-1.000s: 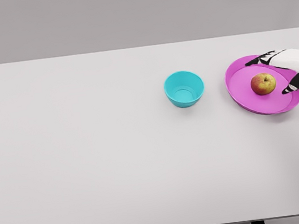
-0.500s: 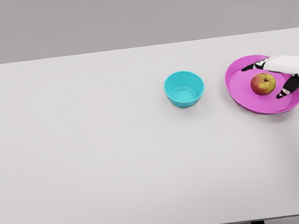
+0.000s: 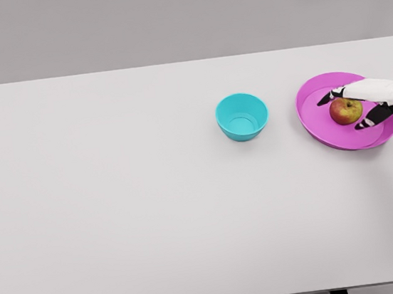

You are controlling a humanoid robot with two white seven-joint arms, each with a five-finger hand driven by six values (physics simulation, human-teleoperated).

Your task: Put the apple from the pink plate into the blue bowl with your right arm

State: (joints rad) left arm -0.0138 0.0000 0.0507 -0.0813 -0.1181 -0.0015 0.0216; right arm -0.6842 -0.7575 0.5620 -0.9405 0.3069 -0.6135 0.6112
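Note:
A red and yellow apple (image 3: 345,110) lies on the pink plate (image 3: 319,125) at the table's right side. My right hand (image 3: 347,109) reaches in from the right edge and its black-tipped fingers (image 3: 333,94) arch over the apple's far side, while the thumb sits at its near right side. The fingers are around the apple but I cannot tell whether they press on it. The apple still rests on the plate. The empty blue bowl (image 3: 242,116) stands to the left of the plate. The left arm is out of view.
The white table (image 3: 117,200) spans the whole view, with its far edge against a grey wall and its front edge at the bottom.
The right hand has moved left across the plate, and its fingers have drawn in from a wide spread to a close curl around the apple. The apple and bowl have not moved.

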